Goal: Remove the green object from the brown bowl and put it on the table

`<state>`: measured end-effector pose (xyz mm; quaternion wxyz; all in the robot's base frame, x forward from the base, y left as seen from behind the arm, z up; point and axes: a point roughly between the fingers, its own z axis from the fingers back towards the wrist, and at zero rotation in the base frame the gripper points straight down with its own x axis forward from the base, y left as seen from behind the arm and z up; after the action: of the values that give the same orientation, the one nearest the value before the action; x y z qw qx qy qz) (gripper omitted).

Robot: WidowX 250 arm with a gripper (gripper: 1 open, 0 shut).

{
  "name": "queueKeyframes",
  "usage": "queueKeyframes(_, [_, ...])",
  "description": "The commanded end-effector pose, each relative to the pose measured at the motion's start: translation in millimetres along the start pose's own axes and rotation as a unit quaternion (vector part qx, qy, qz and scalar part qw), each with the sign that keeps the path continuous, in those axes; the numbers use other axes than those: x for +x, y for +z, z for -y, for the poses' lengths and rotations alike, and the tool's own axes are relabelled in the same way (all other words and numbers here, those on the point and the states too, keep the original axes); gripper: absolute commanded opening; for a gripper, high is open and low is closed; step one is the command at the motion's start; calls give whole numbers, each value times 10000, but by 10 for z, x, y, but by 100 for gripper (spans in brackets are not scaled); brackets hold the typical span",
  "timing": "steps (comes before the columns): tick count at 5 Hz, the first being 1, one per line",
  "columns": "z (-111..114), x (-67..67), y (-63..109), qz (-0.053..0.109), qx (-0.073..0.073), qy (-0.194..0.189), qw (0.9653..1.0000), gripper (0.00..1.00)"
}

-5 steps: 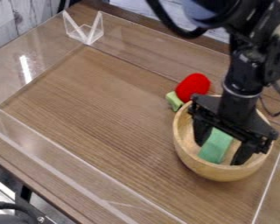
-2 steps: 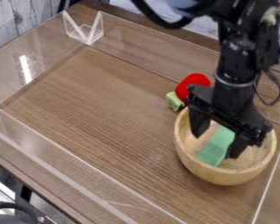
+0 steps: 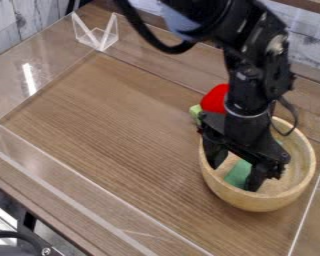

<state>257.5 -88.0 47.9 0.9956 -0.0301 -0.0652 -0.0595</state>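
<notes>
The brown bowl (image 3: 294, 186) sits near the right side of the table (image 3: 109, 130). Inside it lies the green object (image 3: 242, 178), a flat light green block, mostly covered by my arm. My gripper (image 3: 243, 166) points straight down into the bowl and stands open, with one black finger (image 3: 219, 158) on each side of the block. I cannot tell whether the fingers touch it.
A red round object (image 3: 216, 97) with a small green bit (image 3: 199, 113) lies just behind the bowl's left side. Low clear plastic walls (image 3: 29, 75) edge the table, and a clear V-shaped piece (image 3: 93, 33) stands at the back left.
My gripper has shifted left and sunk a little lower into the bowl, still open, so it now covers more of the green object.
</notes>
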Motion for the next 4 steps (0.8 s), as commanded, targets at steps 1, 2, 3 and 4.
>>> queueKeyframes(1, [11, 174, 61, 169, -8, 20, 9999, 100])
queueKeyframes(2, [29, 280, 79, 200, 11, -3, 9998, 100])
queueKeyframes(3, [43, 358, 100, 233, 31, -5, 9997, 100])
queueKeyframes(4, [65, 344, 72, 280, 24, -92, 9996, 100])
